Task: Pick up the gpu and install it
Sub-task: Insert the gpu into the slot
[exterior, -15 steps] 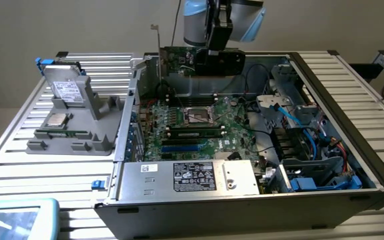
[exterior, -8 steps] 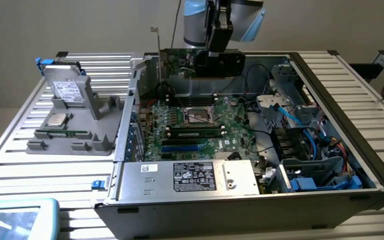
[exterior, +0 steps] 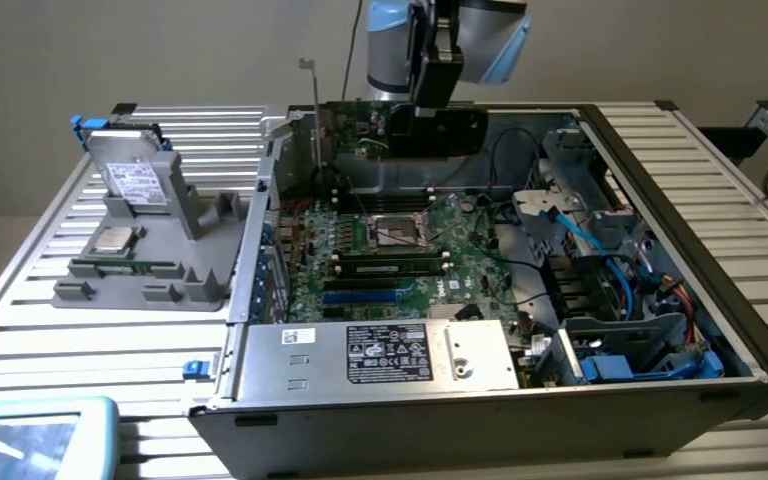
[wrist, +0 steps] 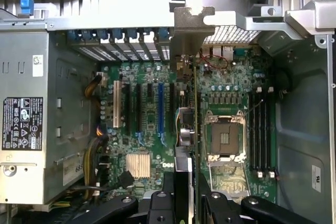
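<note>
The gpu [exterior: 357,127] hangs upright over the far end of the open computer case [exterior: 744,330], green board showing at its left end in the exterior view, with its silver bracket [exterior: 313,110] rising above the case wall. My gripper [exterior: 418,132] is shut on the card's black side. In the wrist view the gpu [wrist: 195,114] appears edge-on, running from its bracket [wrist: 191,24] to my fingers [wrist: 168,203], which clamp it from both sides. It hovers above the motherboard [wrist: 142,166], between the blue slot [wrist: 160,108] and the CPU socket [wrist: 224,139].
The power supply [exterior: 384,352] fills the case's near end; drive bays and blue cables [exterior: 624,300] line the exterior view's right side. Memory slots [exterior: 391,265] sit beside the socket. A grey holder [exterior: 157,285] outside the case carries a silvery drive [exterior: 137,180].
</note>
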Available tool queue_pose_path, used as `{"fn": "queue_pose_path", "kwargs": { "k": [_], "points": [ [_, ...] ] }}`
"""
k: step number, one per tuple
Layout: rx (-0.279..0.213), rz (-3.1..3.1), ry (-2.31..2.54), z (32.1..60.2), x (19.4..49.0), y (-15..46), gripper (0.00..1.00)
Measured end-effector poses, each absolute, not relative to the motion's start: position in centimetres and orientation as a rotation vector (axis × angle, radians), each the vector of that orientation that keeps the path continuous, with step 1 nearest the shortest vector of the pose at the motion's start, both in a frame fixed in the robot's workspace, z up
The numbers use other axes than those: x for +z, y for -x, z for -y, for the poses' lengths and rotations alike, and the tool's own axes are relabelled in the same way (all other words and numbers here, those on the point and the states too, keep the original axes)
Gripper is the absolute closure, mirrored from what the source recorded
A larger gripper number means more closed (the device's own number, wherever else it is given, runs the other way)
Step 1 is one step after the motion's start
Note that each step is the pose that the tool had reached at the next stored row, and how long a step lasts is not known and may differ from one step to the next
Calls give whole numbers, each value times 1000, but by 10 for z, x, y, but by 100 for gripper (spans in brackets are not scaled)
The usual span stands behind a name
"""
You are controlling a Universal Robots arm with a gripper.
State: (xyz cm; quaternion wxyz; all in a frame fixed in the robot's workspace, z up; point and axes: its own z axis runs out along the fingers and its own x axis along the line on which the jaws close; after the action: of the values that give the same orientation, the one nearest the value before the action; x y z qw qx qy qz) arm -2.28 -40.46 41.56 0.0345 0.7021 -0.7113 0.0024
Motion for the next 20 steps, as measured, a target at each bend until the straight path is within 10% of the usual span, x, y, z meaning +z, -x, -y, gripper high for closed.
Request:
{"fn": "queue_pose_path", "kwargs": {
  "k": [20],
  "points": [
    [28,2180,-2171,407,412,31,73]
  ]
}}
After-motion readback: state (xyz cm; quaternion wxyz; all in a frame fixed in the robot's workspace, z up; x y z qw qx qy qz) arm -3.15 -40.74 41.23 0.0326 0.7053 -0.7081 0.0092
